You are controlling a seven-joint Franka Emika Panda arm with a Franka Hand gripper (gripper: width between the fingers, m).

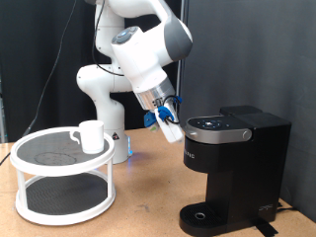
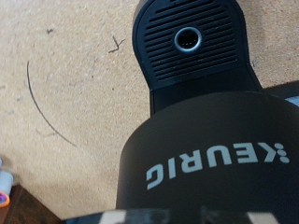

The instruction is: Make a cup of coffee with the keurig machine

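Note:
The keurig machine [image 1: 232, 163] is black and boxy and stands at the exterior view's right, its domed lid down and its round drip tray [image 1: 205, 214] empty. The white cup [image 1: 91, 135] stands on the upper shelf of a white round rack at the exterior view's left, far from the machine. My gripper [image 1: 169, 124] hangs tilted just off the machine's top panel, on the side toward the exterior view's left. The wrist view looks down the machine's front: the KEURIG lettering [image 2: 218, 168] and the drip tray [image 2: 189, 42]. I see nothing between the fingers.
The white two-tier rack [image 1: 61, 188] with dark mesh shelves takes up the exterior view's left. The robot's white base [image 1: 99, 94] stands behind it. A small white and pink object [image 2: 5, 184] lies on the wooden table at the wrist view's edge. A black curtain forms the backdrop.

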